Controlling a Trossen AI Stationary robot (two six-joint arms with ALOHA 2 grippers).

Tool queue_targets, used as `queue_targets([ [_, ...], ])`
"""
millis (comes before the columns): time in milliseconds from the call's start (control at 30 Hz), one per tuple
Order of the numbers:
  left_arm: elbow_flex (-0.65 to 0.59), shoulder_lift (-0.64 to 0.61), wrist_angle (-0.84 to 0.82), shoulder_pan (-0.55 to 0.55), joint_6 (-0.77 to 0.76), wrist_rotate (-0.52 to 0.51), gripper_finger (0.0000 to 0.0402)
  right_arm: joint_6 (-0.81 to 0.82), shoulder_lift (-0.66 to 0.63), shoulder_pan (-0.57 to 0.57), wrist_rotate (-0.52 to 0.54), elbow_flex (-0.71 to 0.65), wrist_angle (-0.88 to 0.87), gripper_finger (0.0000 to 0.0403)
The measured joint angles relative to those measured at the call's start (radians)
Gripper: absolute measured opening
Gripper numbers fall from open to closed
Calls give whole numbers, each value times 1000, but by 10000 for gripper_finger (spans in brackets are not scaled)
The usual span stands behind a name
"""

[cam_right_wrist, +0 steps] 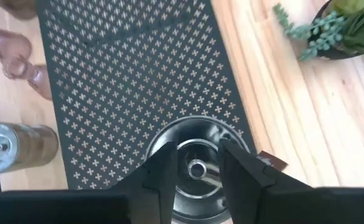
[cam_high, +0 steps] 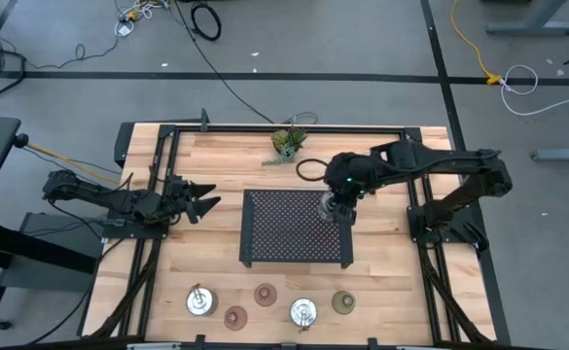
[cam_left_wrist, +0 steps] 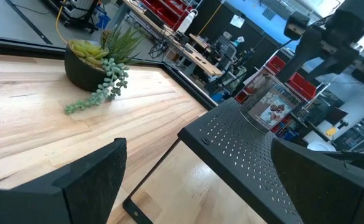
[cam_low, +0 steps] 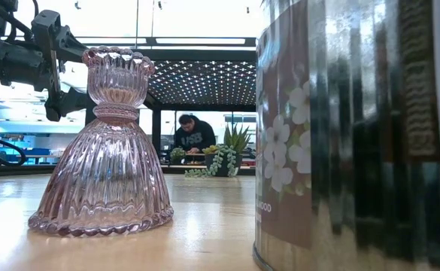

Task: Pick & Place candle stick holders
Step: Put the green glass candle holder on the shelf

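Observation:
A silver candle stick holder (cam_right_wrist: 191, 130) with a central post (cam_right_wrist: 197, 168) stands on the black perforated rack (cam_high: 289, 228), at its far right corner; it also shows in the left wrist view (cam_left_wrist: 266, 106). My right gripper (cam_right_wrist: 197, 152) is over it, pointing down and open, one finger on each side of the post with a gap on both sides. Two silver holders (cam_high: 201, 301) (cam_high: 303, 312), two brownish-red ones (cam_high: 265, 293) (cam_high: 235, 316) and an olive-green one (cam_high: 342, 302) stand on the table near its front edge. My left gripper (cam_high: 206, 205) waits open and empty, left of the rack.
A small potted plant (cam_high: 287, 144) with a trailing sprig stands at the table's far edge, behind the rack. A dark cable loop (cam_high: 310, 170) hangs from my right arm near it. A black frame (cam_high: 167, 131) runs round the tabletop. A person (cam_low: 192, 135) shows in the room beyond.

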Motion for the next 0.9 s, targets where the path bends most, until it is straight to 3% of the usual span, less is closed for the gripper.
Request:
queue_targets([
  [267, 0, 0, 0, 0, 0, 0, 399, 109, -47, 41, -58, 1, -59, 119],
  [567, 0, 0, 0, 0, -3, 0, 399, 247, -47, 293, -40, 1, -108, 119],
  [700, 0, 0, 0, 0, -9, 24, 399, 341, -46, 435, -4, -35, -28, 119],
  [900, 0, 0, 2, 0, -11, 41, 399, 465, -44, 598, -10, -203, 172, 119],
])
